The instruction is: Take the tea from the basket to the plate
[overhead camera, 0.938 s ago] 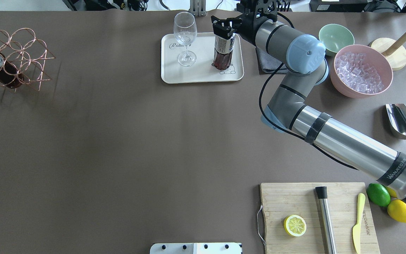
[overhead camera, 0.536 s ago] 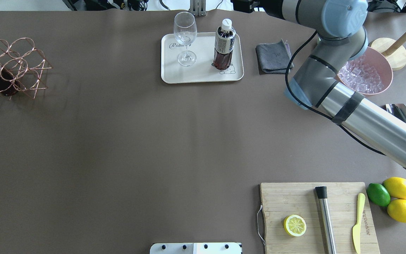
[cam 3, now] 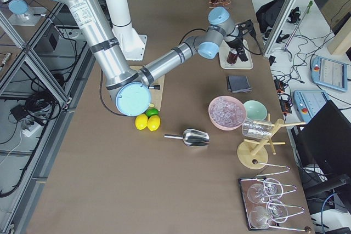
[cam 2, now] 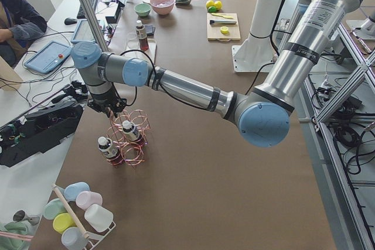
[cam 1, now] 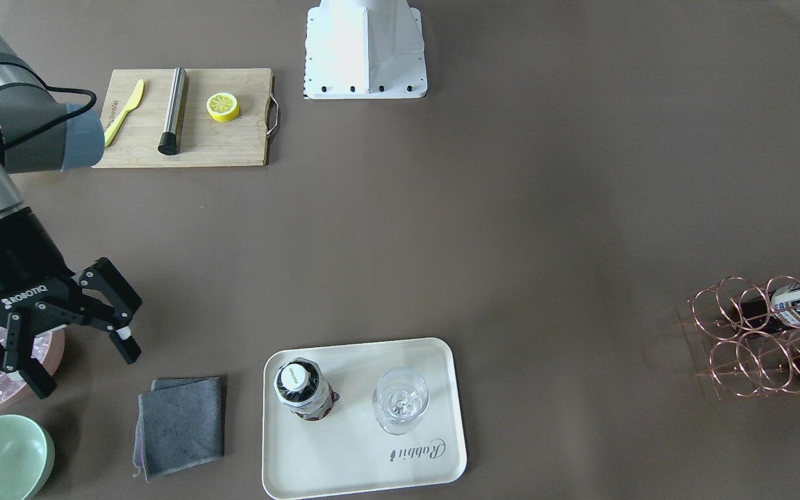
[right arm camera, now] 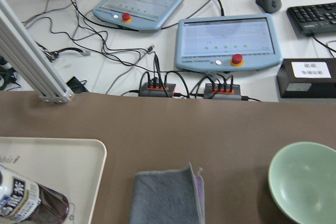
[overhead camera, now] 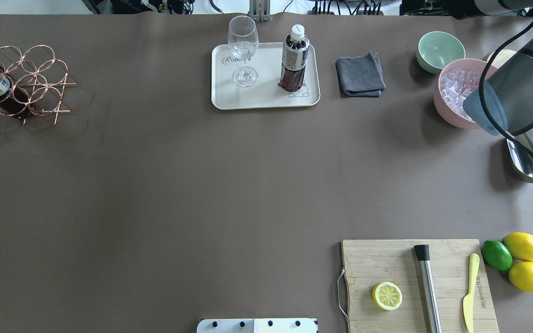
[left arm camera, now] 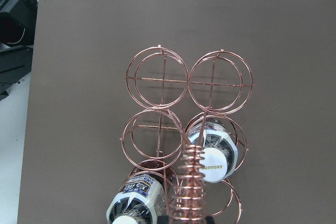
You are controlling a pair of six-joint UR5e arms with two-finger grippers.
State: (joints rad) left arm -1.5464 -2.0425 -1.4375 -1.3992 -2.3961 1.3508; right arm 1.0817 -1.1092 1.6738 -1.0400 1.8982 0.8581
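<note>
One tea bottle [overhead camera: 294, 58] stands upright on the cream plate [overhead camera: 266, 98], beside the bear drawing; it also shows in the front view [cam 1: 301, 389]. My right gripper [cam 1: 84, 368] is open and empty, well off to the side of the plate [cam 1: 358, 465], above the pink bowl's edge. The copper wire basket [overhead camera: 26, 85] sits at the far left with two more tea bottles [left arm camera: 212, 156] in its cells. My left gripper [cam 2: 108, 106] is at the top of the basket's coiled handle [left arm camera: 190, 182]; its fingers barely show.
A stemmed glass [overhead camera: 243, 46] stands on the plate. A grey cloth [overhead camera: 360, 76], green bowl [overhead camera: 440, 51], pink bowl of ice [overhead camera: 456, 92] and metal scoop [overhead camera: 532, 175] lie right of it. A cutting board [overhead camera: 387, 259] with a half lemon is at the near right.
My right gripper has let go of the bottle on the plate and drawn back to the right, past the cloth. The basket at the far left has shifted and tilted a little.
</note>
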